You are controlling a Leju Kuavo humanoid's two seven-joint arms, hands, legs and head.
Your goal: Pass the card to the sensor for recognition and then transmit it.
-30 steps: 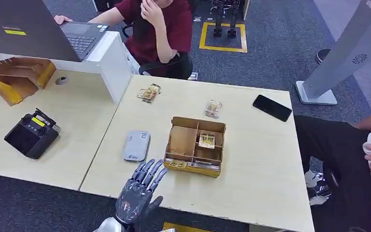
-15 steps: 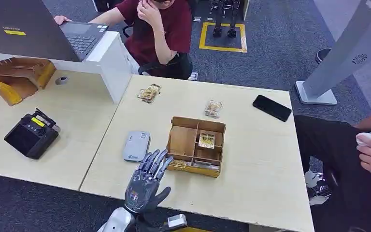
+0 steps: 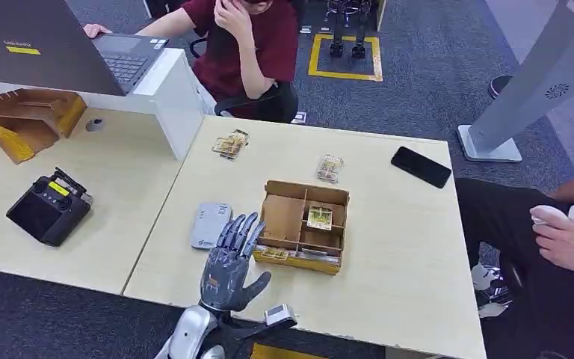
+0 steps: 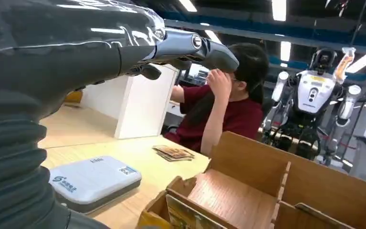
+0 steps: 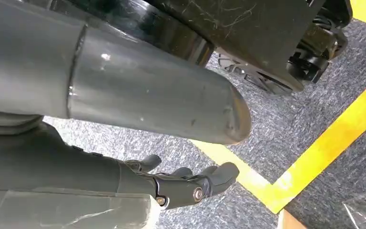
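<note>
Fingers [image 3: 241,232] of my left hand [image 3: 228,269] are spread apart and grasp nothing, tips over the front left corner of the wooden divided box [image 3: 303,226]. Just ahead and to the left of that hand lies the grey card reader [image 3: 211,225] flat on the table [image 3: 389,254]. One card [image 3: 319,217] lies in a compartment ahead and to the right of my fingertips, another card [image 3: 275,254] stands in the front slot just beside them. My right hand [image 5: 181,183] hangs above carpet, fingers loosely extended, empty
</note>
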